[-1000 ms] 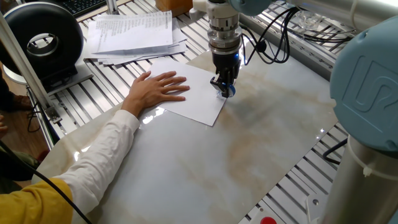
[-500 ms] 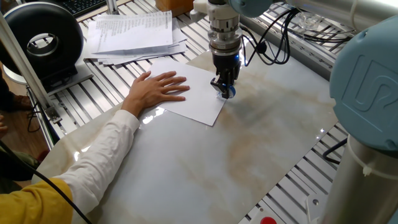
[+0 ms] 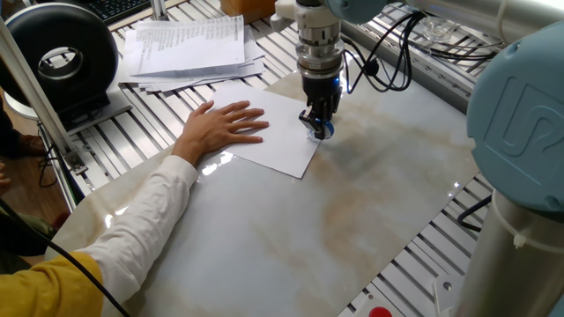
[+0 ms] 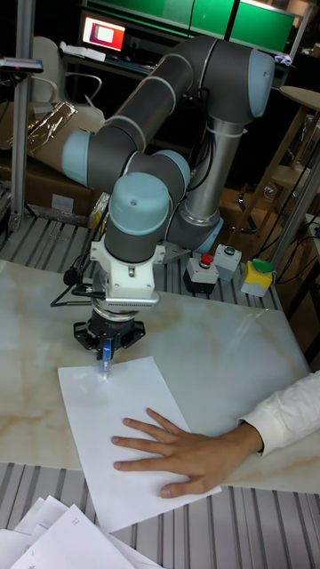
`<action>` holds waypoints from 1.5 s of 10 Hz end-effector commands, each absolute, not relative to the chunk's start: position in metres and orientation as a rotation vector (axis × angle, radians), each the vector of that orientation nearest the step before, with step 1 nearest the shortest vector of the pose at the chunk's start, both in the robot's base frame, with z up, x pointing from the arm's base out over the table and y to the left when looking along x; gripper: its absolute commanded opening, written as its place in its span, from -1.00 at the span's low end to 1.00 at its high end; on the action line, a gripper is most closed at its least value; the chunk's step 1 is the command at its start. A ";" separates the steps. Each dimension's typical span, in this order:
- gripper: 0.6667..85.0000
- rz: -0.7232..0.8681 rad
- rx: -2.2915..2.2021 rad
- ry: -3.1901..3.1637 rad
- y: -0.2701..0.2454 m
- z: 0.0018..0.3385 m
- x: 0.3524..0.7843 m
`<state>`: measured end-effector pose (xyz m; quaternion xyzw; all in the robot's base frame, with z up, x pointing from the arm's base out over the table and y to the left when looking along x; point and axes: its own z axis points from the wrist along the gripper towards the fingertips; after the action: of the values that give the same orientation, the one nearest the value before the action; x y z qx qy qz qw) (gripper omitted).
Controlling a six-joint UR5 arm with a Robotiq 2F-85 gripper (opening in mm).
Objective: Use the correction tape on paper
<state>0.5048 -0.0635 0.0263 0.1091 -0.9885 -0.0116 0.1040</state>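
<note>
The jaws are closed on the correction tape (image 3: 321,128), which is held upright with its tip pressed down near the far edge of the paper (image 3: 269,141). The gripper (image 4: 106,356) is pointed down at a slight tilt, and in the tall fixed view the blue dispenser is seen between the fingers, its tip touching the sheet close to one corner.

The dispenser is judged to be light, hard and smooth, so a firm pinch across its flat sides is called for; a loose hold could let it twist as it is dragged. The paper is thin and limp and would slide or wrinkle easily on the glossy table (image 3: 291,238). It is pinned by a person's hand (image 3: 222,128) laid flat on it, well apart from the gripper.

A stack of printed papers (image 3: 187,46) lies beyond the sheet, on the slatted frame, and is not touched by anything.
</note>
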 end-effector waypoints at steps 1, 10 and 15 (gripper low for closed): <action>-0.98 -0.041 0.308 -2.910 -0.062 0.028 0.500; -0.98 -0.067 0.306 -2.887 -0.069 0.027 0.487; -0.98 -0.046 0.302 -2.877 -0.071 0.026 0.483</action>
<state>0.4843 -0.0717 0.0246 0.1066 -0.9866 -0.0134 0.1227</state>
